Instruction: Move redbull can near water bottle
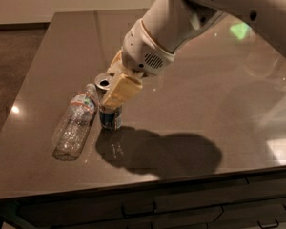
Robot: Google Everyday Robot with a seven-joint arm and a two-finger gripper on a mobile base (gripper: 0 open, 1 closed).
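The redbull can (109, 118) stands upright on the dark table (190, 99), its silver top showing at the left of my fingers. My gripper (113, 90) reaches down from the upper right and is opening to let go of the can, its tan fingers (119, 92) around the can's upper half. The water bottle (75, 122) lies on its side just left of the can, white cap pointing toward the can and almost touching it.
The table's front edge (143, 180) runs close below the can and bottle, with drawers beneath. The table's left edge is a short way left of the bottle. My arm's shadow falls on the table right of the can.
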